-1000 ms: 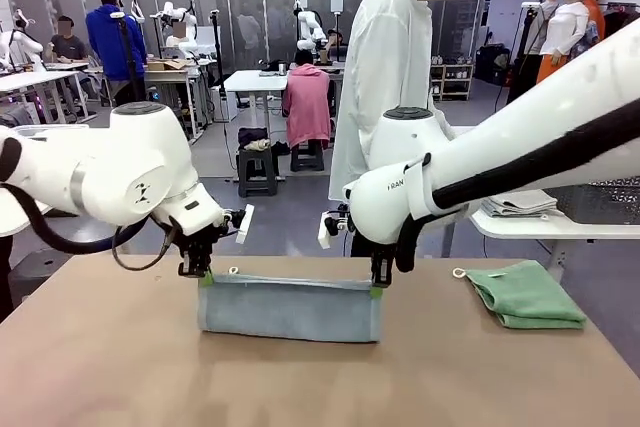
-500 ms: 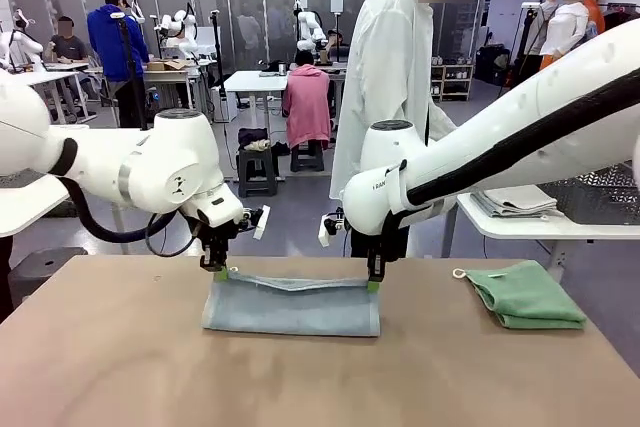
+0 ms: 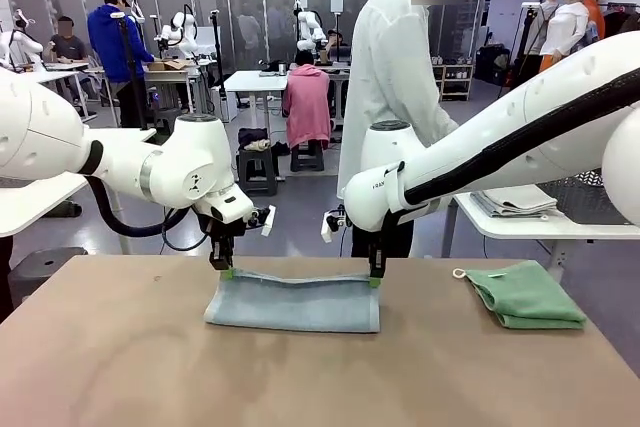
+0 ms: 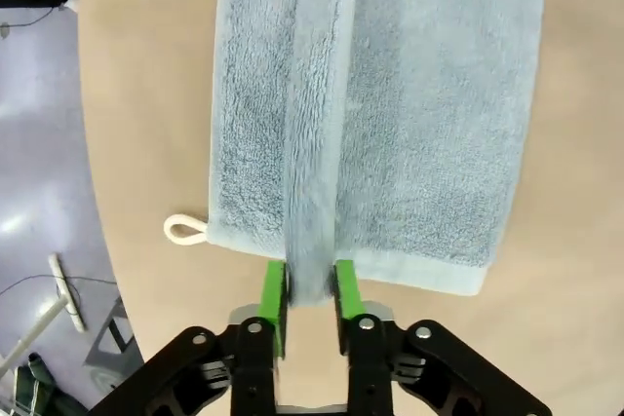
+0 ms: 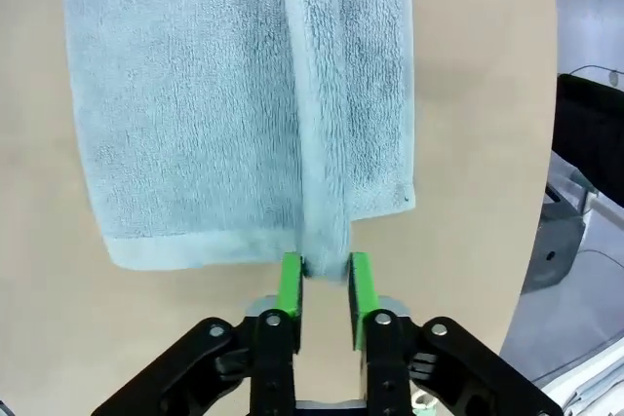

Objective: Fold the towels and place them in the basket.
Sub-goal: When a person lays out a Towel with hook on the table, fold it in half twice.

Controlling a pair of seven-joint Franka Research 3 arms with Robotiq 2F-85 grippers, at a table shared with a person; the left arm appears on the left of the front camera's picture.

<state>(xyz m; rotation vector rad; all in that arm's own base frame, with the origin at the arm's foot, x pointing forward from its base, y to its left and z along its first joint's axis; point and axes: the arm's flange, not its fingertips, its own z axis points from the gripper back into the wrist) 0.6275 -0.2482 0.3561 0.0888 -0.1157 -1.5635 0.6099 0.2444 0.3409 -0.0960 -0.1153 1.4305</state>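
Observation:
The grey-blue towel [image 3: 290, 305] lies folded in a long strip across the table's middle, with its far edge still raised at both ends. My left gripper [image 3: 225, 272] stands over the left end and my right gripper [image 3: 374, 280] over the right end. In the left wrist view the left gripper [image 4: 308, 289] has its green pads parted, with the towel's [image 4: 429, 124] raised ridge between them. The right wrist view shows the same: the right gripper [image 5: 325, 284] is parted around the towel's [image 5: 185, 114] ridge. The mint green towel [image 3: 525, 295] lies folded at the right. A grey mesh basket [image 3: 603, 202] stands beyond the table's right end.
A person in a white coat [image 3: 395, 77] stands at the far side, just behind the towel. A white side table [image 3: 540, 225] at the right carries a stack of folded cloths [image 3: 518, 202]. Bare tabletop [image 3: 120, 367] stretches across the front and left.
Both grippers carried the towel's far edge away from me and lowered it, so the strip lies flatter. Their jaws, pinched shut on the edge before, have now parted.

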